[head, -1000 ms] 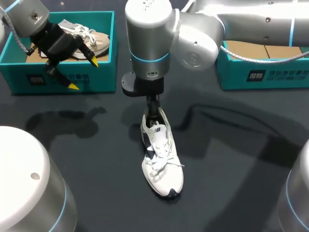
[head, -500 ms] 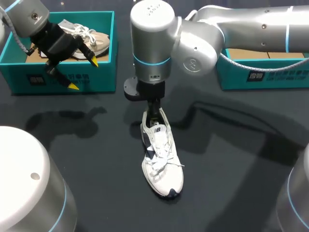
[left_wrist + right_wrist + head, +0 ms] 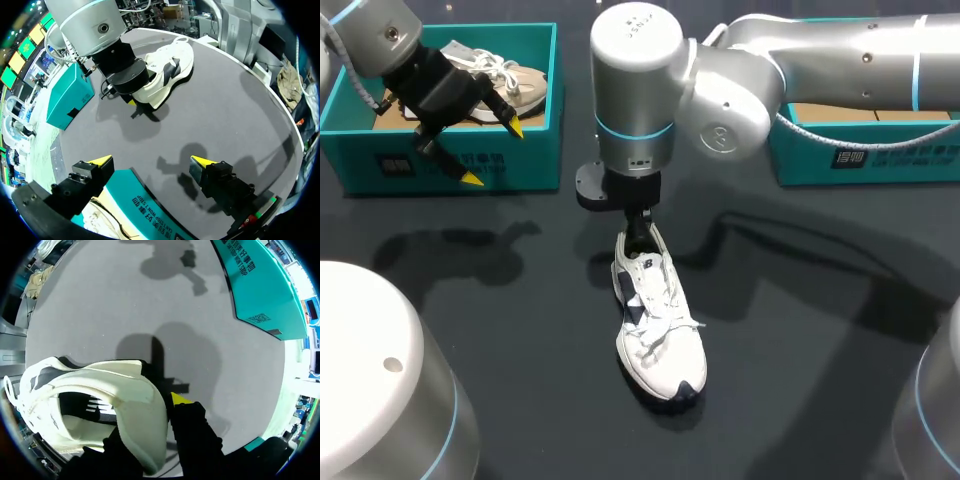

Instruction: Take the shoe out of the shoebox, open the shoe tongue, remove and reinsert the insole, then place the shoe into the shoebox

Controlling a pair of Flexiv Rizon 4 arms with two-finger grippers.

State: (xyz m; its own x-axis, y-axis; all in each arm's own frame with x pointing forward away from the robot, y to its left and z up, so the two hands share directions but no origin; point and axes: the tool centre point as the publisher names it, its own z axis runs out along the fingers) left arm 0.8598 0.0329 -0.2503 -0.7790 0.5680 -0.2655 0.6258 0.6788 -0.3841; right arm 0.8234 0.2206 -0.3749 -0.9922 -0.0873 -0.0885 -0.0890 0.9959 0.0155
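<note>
Head view, right tool [image 3: 638, 226] pinching shoe [image 3: 658, 322] heel (left tool [image 3: 492, 153] spread)

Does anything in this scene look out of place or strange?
Only the white shoe on the table: its laces lie loose and splayed. The right gripper holds its heel. Nothing looks spilled or damaged.

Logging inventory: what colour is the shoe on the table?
The shoe is white with navy accents; head view.
</note>
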